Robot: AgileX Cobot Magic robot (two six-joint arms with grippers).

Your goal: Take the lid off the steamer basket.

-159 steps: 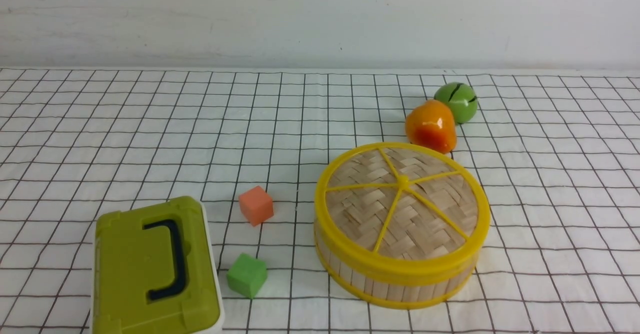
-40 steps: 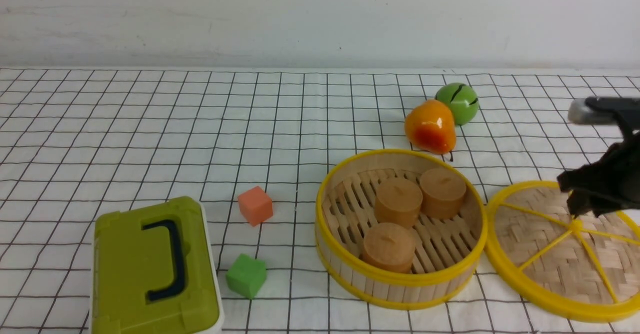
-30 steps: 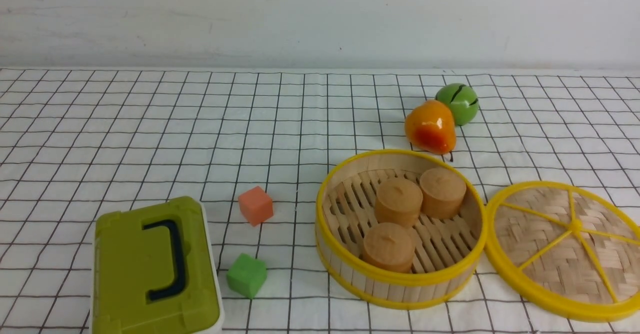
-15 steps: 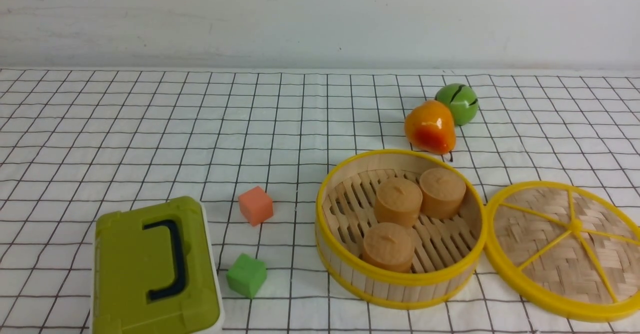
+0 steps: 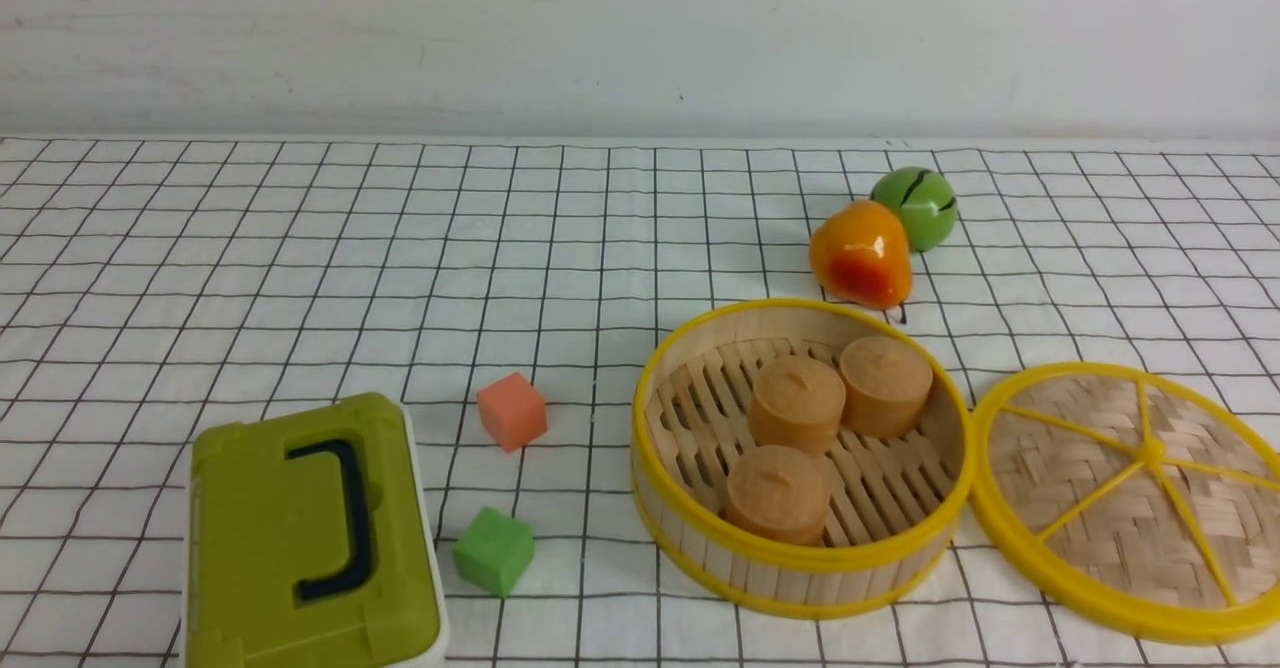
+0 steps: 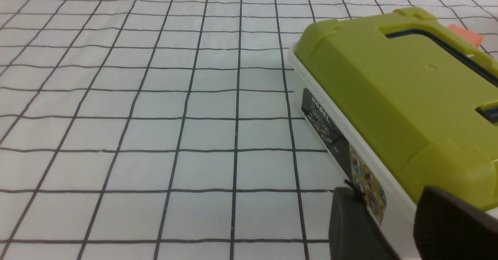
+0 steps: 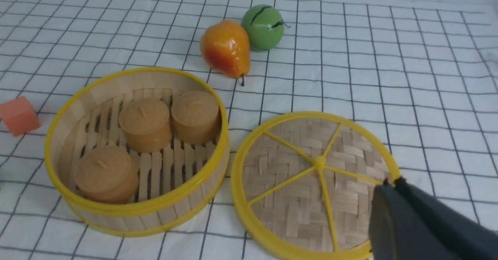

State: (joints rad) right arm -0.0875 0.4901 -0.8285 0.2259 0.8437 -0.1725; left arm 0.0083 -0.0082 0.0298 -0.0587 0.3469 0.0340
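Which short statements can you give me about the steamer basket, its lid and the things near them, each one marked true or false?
1. The lid lies flat on the cloth beside the steamer basket. True.
2. The steamer basket holds four tan cylinders. False: it holds three tan cylinders.
3. The orange pear lies beside the green round fruit, beyond the basket. True.
4. The green cube lies inside the basket. False: the green cube lies on the cloth, between the olive-green box and the basket.
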